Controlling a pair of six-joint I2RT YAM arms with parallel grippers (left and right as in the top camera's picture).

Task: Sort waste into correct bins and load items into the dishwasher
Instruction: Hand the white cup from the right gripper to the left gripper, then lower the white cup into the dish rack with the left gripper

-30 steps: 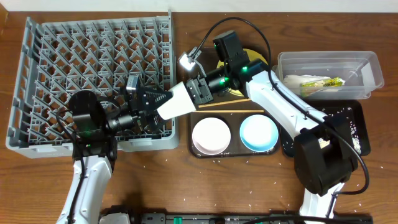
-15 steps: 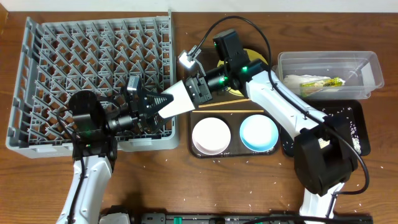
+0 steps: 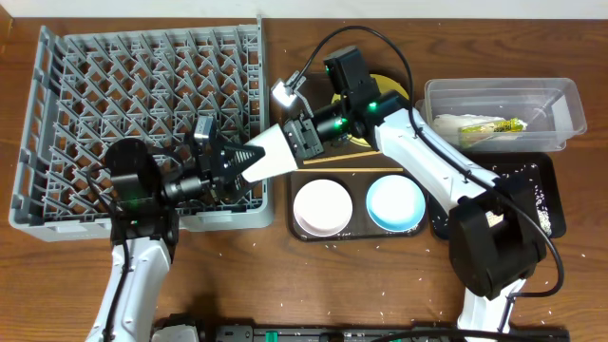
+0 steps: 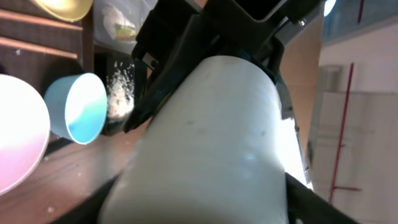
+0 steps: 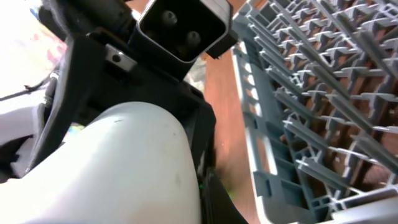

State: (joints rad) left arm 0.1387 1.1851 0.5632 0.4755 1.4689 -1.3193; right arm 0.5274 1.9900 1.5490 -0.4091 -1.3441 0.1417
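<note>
Lying lengthwise over the right edge of the large grey lattice dish rack [image 3: 95,85], the small white cup [image 3: 271,155] bridges both arms. The right gripper [image 3: 299,141] is closed on one end. The left gripper [image 3: 231,158] straddles the other end, but its grip cannot be determined.

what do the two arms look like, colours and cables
Both arms are white link shells joined by black joints. The left arm has a round black joint housing. The right arm has a big black base joint, small green lights near its wrist, and a thin black cable looping above it.
</note>
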